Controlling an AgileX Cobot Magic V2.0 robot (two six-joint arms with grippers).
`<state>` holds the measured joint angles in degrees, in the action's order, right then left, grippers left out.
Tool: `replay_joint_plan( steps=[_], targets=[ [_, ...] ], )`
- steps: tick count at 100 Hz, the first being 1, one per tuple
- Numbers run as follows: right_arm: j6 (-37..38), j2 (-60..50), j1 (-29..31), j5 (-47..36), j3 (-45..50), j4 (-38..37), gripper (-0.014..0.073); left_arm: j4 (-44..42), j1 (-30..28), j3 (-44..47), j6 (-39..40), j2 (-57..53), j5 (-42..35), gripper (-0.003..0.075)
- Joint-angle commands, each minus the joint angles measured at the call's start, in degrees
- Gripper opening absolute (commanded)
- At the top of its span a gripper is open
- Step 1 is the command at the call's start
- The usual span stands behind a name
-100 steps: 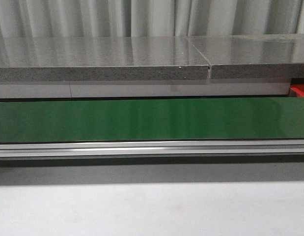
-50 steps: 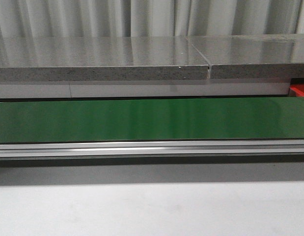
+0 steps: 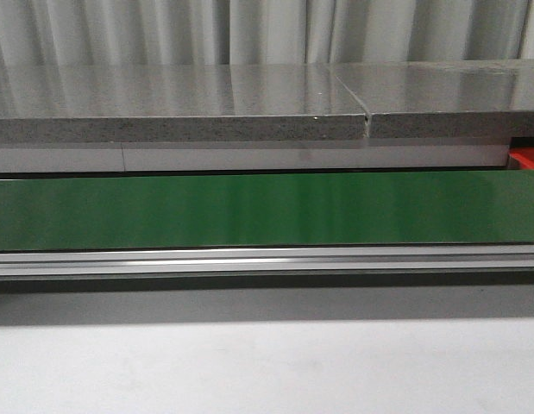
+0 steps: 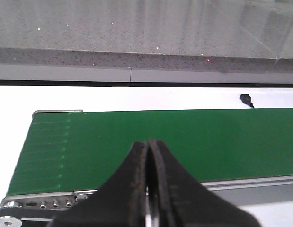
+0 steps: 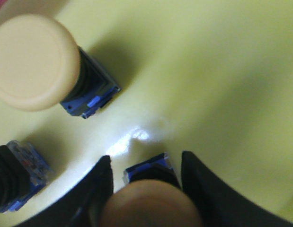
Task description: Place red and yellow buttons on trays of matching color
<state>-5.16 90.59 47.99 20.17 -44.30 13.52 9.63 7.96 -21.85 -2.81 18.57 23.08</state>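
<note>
**Right gripper at a yellow button over the yellow tray**

Right gripper [image 5: 142,182]: fingers [image 5: 100,189] apart, standing either side of a yellow button [image 5: 151,201]. Button cap between the two dark fingers, its blue base [image 5: 148,166] poking out just past the fingertips, low over the yellow tray [image 5: 208,80]. Cannot tell from this close, blurred view whether the pads press the button's sides or only flank it, nor whether the base touches the tray floor.

Ahead of the gripper and off to one side, a second button [image 5: 35,61], lying tilted on the tray with its pale yellow cap toward the camera and a black-and-blue body behind it. Nearer, beside the finger on that same side, a third button body [image 5: 16,177], black with a blue and clear base, cut off by the picture edge; cap colour hidden. All three on the tray's bare yellow floor, apart from one another.

Left gripper [image 4: 147,189]: fingers pressed together, nothing between them, poised above the near edge of the green belt [image 4: 184,142]. Belt bare beneath and ahead of it, belt end off to one side. Beyond the belt, a strip of white table [image 4: 137,97], then a grey stone ledge [image 4: 137,33].

Front view: same green belt, grey ledge behind, no arm visible. A sliver of red tray [image 3: 527,158] at the far right edge, beyond the belt.
</note>
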Motion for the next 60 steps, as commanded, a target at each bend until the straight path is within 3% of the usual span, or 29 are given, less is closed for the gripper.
replay_joint_plan(
  steps=[1, 16, 60],
  targets=[
    [-0.26, -1.76, 0.03, -1.61, -1.09, 0.14, 0.0444, 0.61, 0.39, -1.52, -0.08, 0.48, -4.39, -0.0019],
    [-0.26, -1.76, 0.03, -1.61, -1.09, 0.14, 0.0547, 0.61, 0.39, -1.52, -0.08, 0.48, -4.39, -0.0019],
    [-0.26, -5.89, 0.03, -3.06, -1.17, 0.14, 0.0547, 0.61, 0.39, -1.52, -0.08, 0.48, -4.39, -0.0019]
  ],
)
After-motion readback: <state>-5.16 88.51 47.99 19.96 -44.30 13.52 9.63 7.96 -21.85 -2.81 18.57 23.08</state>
